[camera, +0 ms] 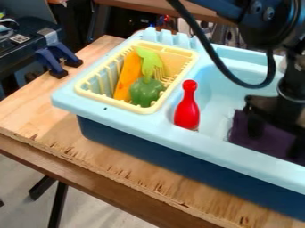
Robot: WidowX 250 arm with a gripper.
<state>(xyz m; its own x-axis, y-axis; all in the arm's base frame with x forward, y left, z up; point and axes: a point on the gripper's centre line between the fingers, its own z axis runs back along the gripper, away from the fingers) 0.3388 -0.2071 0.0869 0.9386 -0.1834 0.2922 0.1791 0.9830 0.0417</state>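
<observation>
A dark purple cloth [271,144] lies in the basin of a pale blue toy sink [235,161], toward the right edge of my camera view. My robot's black hand [274,138] is right at the cloth, hanging down from the arm [262,20], which comes in from the upper right. I cannot tell whether the hand is released or clenched, nor whether it has hold of the cloth. A thick black cable [216,60] loops down beside the arm, over the basin.

At the left end of the basin is a red bowling pin [187,109], roughly upright, its narrow neck toward the top (whether its foot rests on the rim or inside, I can't make out).

Left of the pin, a pale yellow basket [83,88] with slotted sides sits in the sink's other section. It holds a long orange piece [127,75], a light green fork-like piece [149,58] and a darker green toy pepper [146,91].

The sink's lower body is dark blue, and it stands on a wooden worktop [42,109] with a rough, splintered front edge. Two blue clamps [55,61] are at the worktop's far left edge.
</observation>
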